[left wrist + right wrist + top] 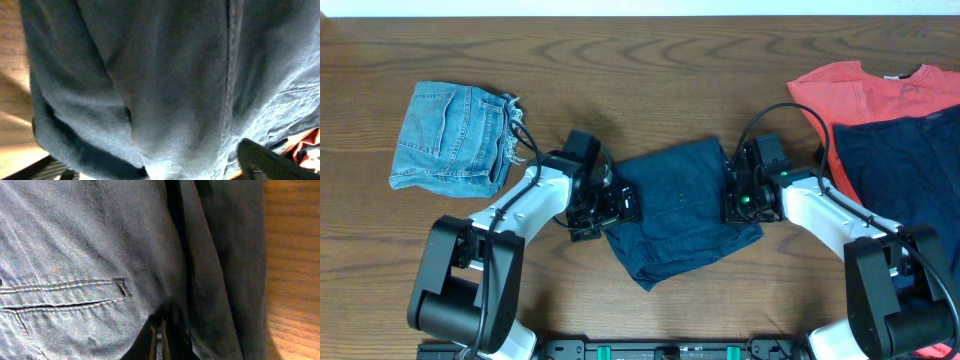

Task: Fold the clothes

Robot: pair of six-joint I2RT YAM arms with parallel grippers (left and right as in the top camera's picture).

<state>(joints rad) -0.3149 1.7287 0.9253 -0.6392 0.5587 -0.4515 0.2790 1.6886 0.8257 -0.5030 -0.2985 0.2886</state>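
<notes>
A dark navy garment [685, 210], one of the clothes, lies folded and rumpled at the table's middle. My left gripper [608, 205] is at its left edge. In the left wrist view it [150, 169] stands open, one finger [262, 159] far right, and the navy cloth [165, 80] fills the frame. My right gripper [730, 197] is at the garment's right edge. In the right wrist view it [160, 337] is shut, pinching a fold of navy cloth [90, 255] beside a welt pocket.
Light-blue denim shorts [450, 140] with frayed hems lie folded at the left. A coral-red T-shirt [860, 90] lies at the back right, with another navy piece [905, 155] on top of it. Bare wooden table [650, 70] stretches behind the arms.
</notes>
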